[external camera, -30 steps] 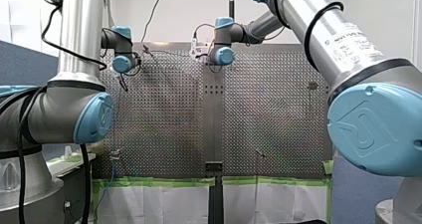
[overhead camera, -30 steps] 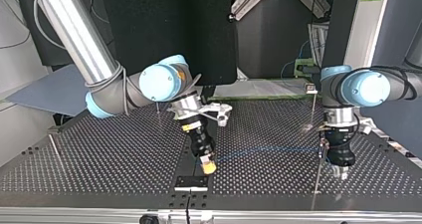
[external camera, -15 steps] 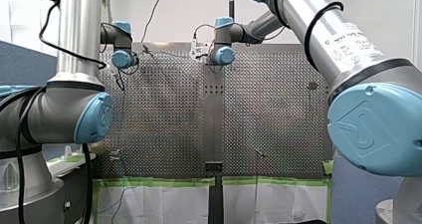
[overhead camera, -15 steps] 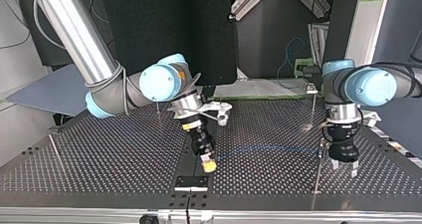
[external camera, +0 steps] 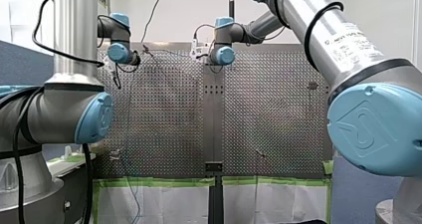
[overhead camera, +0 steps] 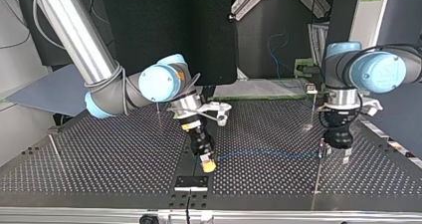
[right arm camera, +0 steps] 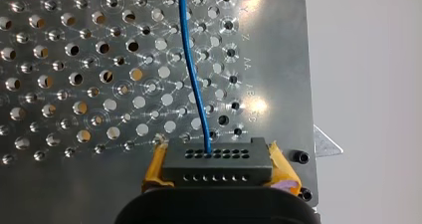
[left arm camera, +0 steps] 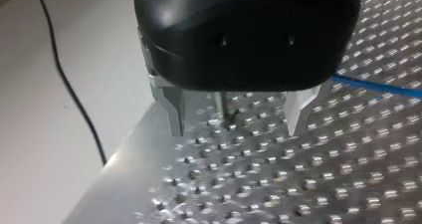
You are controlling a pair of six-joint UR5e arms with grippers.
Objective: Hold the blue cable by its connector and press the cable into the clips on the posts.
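Within right end effector (right arm camera: pixel 217 170), connector (right arm camera: pixel 217 159), blue cable (right arm camera: pixel 191 69) ahead

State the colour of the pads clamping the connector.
Yellow-orange pads on the dark connector, best seen in the right wrist view.

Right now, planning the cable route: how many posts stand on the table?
4, by the top view: far-left post, mid-left post, back-right post, front-right post beside my left end effector. More may be hidden.

2 views face each other across the table (overhead camera: pixel 99 154); 2 wrist cameras close.
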